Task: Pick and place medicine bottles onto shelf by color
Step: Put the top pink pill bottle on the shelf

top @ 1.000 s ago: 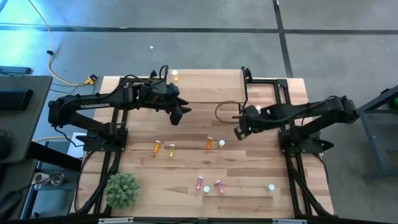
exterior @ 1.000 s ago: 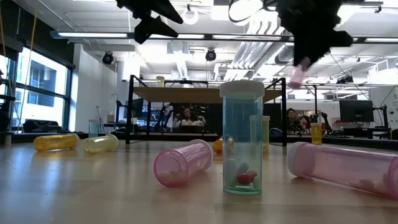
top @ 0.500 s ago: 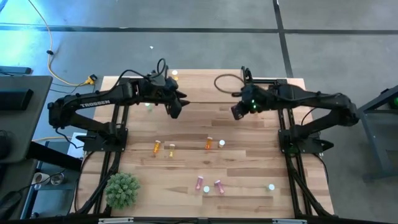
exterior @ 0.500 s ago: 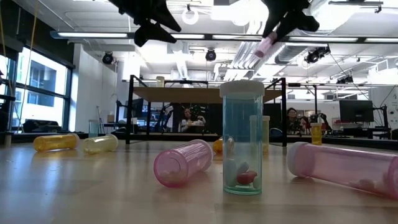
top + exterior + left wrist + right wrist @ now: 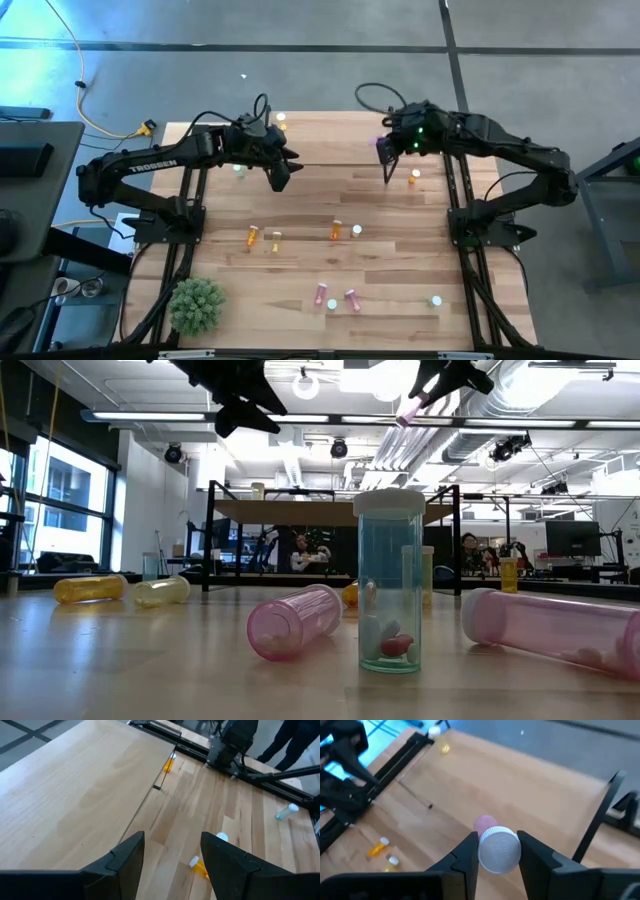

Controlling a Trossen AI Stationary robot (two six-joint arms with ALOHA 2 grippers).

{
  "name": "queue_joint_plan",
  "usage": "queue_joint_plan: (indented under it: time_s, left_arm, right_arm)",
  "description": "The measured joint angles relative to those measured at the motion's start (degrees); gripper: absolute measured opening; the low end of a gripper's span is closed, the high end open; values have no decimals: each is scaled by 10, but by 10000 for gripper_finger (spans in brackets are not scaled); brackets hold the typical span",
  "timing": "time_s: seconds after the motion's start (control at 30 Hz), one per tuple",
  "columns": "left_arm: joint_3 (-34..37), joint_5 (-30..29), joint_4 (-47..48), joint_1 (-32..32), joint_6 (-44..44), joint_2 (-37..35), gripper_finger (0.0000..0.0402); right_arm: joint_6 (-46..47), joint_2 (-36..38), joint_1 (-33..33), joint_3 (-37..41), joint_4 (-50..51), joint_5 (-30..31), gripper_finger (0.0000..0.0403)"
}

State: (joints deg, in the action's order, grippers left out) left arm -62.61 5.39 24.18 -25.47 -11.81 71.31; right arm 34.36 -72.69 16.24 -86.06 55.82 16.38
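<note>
Pink translucent medicine bottle with white cap [image 5: 496,845] is clamped in the right gripper [image 5: 386,152], long axis along the fingers, directly above the light-wood shelf board on black legs [image 5: 340,135]; the left gripper [image 5: 279,178] hovers parted and empty.

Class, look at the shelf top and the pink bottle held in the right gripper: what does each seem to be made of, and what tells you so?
Shelf: pale wood with a matte finish, faint grain showing. Pink bottle in the right gripper: probably see-through tinted plastic with an opaque white cap, judging by the tint and the cap's ridged edge.
</note>
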Motion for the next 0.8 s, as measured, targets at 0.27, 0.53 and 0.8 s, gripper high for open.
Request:
queue_joint_plan:
  time_s: [0.27, 0.53, 0.8]
  left_arm:
    - [0, -1, 18, 0, 0, 0, 186]
    - [0, -6, 18, 0, 0, 0, 186]
    - [0, -11, 18, 0, -1, 0, 186]
  right_arm:
    - [-139, -23, 86, -76, -13, 0, 101]
    - [-267, -118, 165, -217, 57, -6, 101]
    - [-309, -226, 190, -298, 173, -33, 101]
